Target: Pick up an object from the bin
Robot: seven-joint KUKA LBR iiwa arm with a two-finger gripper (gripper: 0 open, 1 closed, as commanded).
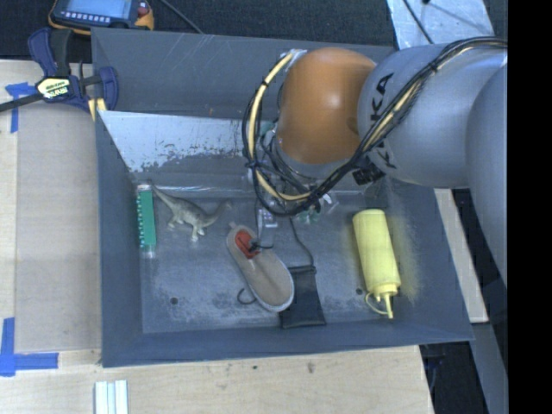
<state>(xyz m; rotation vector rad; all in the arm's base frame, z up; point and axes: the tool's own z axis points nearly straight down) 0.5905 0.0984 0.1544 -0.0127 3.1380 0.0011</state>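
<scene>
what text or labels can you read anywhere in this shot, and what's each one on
"KA": part of black lettering on the robot arm, the rest hidden.
Screen of the handheld unit beyond the bin: too small to read.
Things in the bin: no readable print.

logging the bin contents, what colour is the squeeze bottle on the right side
Yellow; the squeeze bottle shows best in the camera view.
</scene>
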